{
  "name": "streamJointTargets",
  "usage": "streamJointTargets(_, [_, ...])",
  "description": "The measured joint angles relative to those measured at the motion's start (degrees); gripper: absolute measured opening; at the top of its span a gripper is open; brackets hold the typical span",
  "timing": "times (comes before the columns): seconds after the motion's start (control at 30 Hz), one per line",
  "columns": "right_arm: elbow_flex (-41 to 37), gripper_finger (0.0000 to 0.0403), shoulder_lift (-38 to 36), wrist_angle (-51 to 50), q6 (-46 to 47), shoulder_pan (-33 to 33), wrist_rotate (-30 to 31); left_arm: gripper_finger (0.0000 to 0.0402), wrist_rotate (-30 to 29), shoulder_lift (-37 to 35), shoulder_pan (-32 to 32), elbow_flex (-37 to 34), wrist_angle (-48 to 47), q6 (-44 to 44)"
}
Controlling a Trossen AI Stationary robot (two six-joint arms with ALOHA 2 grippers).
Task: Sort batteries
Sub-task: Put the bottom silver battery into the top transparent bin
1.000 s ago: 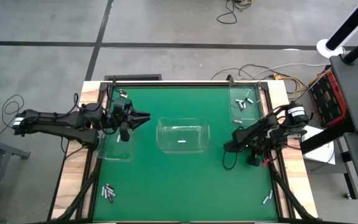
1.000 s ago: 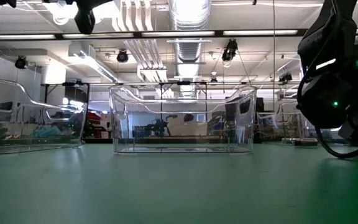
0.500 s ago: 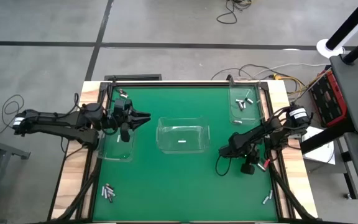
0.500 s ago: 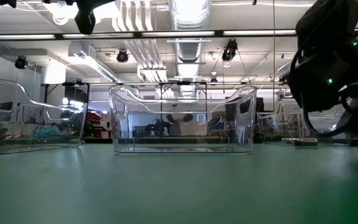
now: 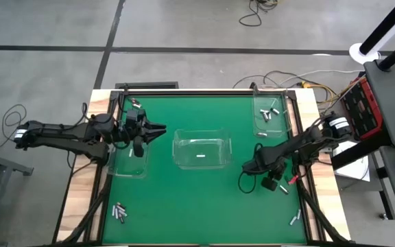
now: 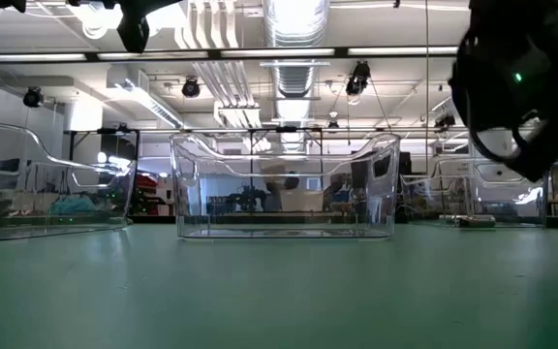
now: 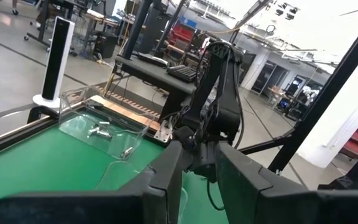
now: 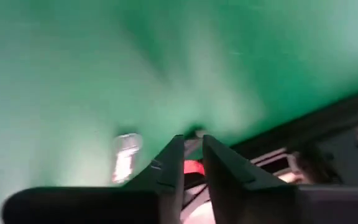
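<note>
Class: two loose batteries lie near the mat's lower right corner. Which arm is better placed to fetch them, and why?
Probably the right: its claw hangs over the mat's right half, nearer those batteries. The left claw hovers by the left bin, far off.

Green table (image 5: 204,192) (silvery batteries (image 5: 120,213))

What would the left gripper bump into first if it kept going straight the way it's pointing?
Probably nothing soon. The left gripper points across the table, above the green mat, toward the right arm and the far clear bin holding batteries. It sits high, so the middle bin likely passes underneath; depth is unclear.
</note>
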Motion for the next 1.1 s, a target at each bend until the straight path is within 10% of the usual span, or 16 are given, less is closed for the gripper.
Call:
streamJointTargets(0.37, [-3.45, 0.0145, 0.61, -0.12, 2.10, 0.15, -1.24, 0.0077, 0.00, 0.00, -0.01, -0.02, 0.02, -0.76])
streamJointTargets(0.67, [1.89, 0.0162, -4.08, 8.70, 10.55, 5.97, -13.61, 0.0077, 0.09, -0.02, 0.01, -0.02, 0.02, -2.35])
streamJointTargets(1.1, [0.50, 0.0178, 0.26, 18.11, 23.07, 12.33, -12.19, 0.0077, 0.07, 0.09, -0.01, -0.02, 0.00, 0.09])
